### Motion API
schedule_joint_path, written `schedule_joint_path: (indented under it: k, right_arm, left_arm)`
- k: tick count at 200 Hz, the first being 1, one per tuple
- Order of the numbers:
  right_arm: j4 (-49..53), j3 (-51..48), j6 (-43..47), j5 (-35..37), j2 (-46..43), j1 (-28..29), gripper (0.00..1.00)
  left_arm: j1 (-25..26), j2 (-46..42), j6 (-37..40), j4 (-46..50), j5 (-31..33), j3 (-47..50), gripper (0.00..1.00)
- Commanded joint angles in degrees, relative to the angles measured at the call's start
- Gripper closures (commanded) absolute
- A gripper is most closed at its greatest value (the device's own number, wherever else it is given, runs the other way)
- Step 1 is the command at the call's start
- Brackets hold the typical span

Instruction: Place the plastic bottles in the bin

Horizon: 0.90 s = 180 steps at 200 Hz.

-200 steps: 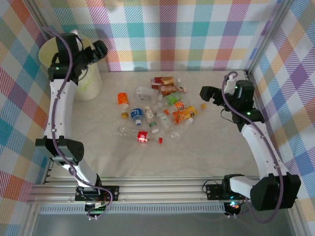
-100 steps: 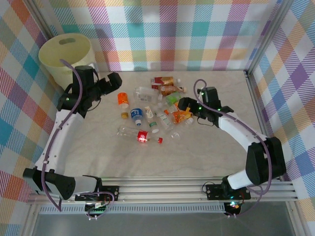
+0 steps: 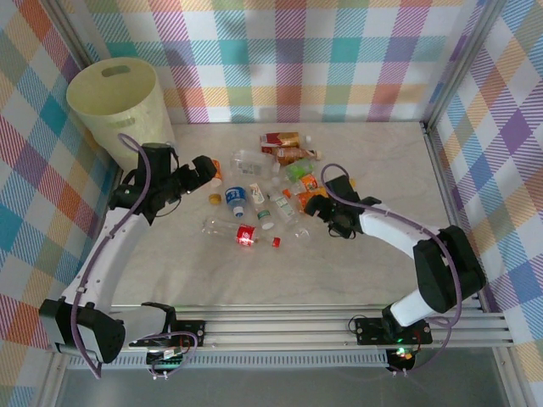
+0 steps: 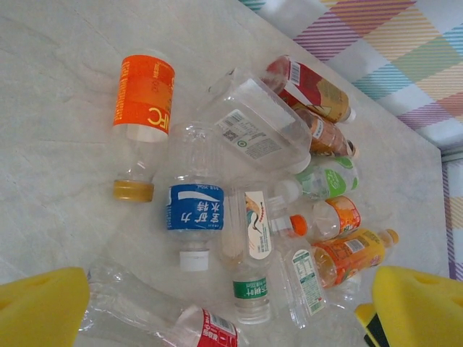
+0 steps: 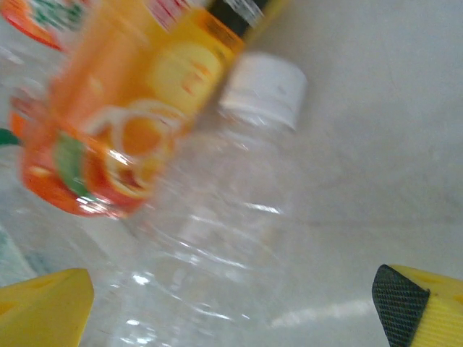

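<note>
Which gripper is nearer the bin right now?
Left. The left gripper hangs just right of the bin, at the left edge of the bottles. The right gripper is at their right edge, farther off.

Left tool spread wide, right tool likewise
</note>
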<state>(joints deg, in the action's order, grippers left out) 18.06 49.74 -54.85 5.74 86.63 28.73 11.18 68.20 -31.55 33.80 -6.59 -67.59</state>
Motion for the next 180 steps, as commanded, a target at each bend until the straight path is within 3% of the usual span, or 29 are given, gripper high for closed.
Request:
schedule_joint_path:
  k: [1, 73, 112, 144, 180]
  right_arm:
    - [-1.4, -2.0, -6.1, -2.7, -1.7, 0.9, 0.01]
    - [-12.0, -7.1, -12.5, -6.5, 0.2, 1.5, 0.08]
    - [-12.0, -8.1, -10.7, -4.4, 1.0, 2.2, 0.15]
    - [-12.3, -9.5, -9.2, -4.1, 1.5, 2.7, 0.2]
    - [-12.9, -10.7, -2.4, -3.3, 0.0, 2.8, 0.33]
  left_arm:
    - [0.5, -1.0, -0.7, -2.2, -1.2, 1.0, 0.0]
    - [0.6, -0.8, -1.6, -2.8, -1.7, 2.5, 0.0]
    - [0.6, -1.4, -2.8, -3.8, -2.6, 3.5, 0.0]
    - [1.3, -1.0, -4.5, -8.1, -6.8, 5.8, 0.0]
    - [3.0, -0.6, -4.9, -10.4, -8.1, 6.3, 0.0]
